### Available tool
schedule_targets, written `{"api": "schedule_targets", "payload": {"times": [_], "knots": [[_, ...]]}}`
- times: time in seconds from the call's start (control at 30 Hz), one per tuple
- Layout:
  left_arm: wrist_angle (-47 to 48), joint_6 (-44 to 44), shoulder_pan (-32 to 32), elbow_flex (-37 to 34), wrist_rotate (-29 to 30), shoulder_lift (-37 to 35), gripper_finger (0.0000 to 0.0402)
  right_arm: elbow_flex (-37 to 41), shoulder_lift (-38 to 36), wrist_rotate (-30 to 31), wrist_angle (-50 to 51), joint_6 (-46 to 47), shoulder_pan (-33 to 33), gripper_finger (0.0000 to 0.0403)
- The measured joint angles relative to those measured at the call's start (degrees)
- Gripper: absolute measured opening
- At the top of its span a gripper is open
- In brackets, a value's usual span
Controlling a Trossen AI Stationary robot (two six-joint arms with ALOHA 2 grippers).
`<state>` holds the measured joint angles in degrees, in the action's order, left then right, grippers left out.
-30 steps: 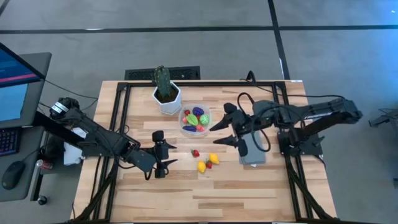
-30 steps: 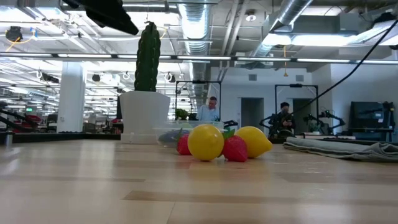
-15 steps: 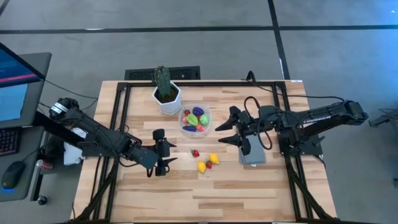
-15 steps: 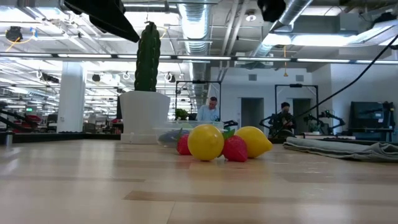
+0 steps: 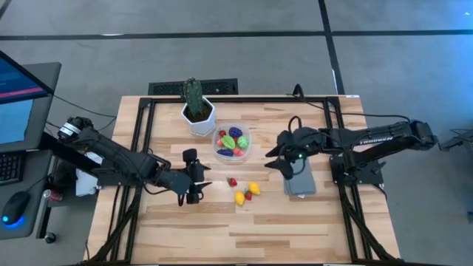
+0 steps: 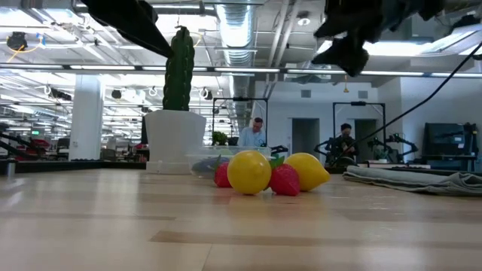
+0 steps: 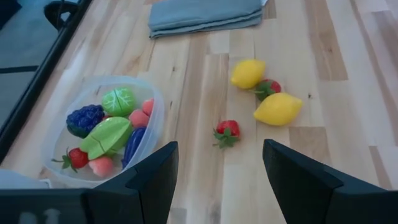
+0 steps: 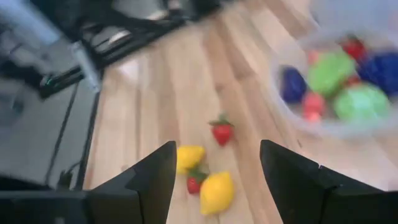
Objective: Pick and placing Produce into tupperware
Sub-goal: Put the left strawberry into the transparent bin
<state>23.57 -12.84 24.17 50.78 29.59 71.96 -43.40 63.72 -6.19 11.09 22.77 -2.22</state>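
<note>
We're holding the left claw spread & empty, high over the bench, w/ the right claw also spread, empty, above the grey cloth. Approx half done: clear round tupperware is carrying several glossy plastic pcs. Still loose: lone strawberry, two smooth yellow lemons touching another strawberry.

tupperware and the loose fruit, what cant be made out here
- Low view: the tupperware is mostly hidden behind the yellow lemons; its contents cannot be told.
- Right wrist view: the tupperware is blurred and cut by the edge.
</note>
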Motion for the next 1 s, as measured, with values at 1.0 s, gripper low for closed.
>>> {"api": "schedule_targets", "payload": {"times": [1.0], "knots": [[-12.27,24.1,-12.28,3.6,-21.21,19.91,0.0226,18.2,-0.48,-9.23,-40.07,-8.01,-1.03,0.0253]]}}
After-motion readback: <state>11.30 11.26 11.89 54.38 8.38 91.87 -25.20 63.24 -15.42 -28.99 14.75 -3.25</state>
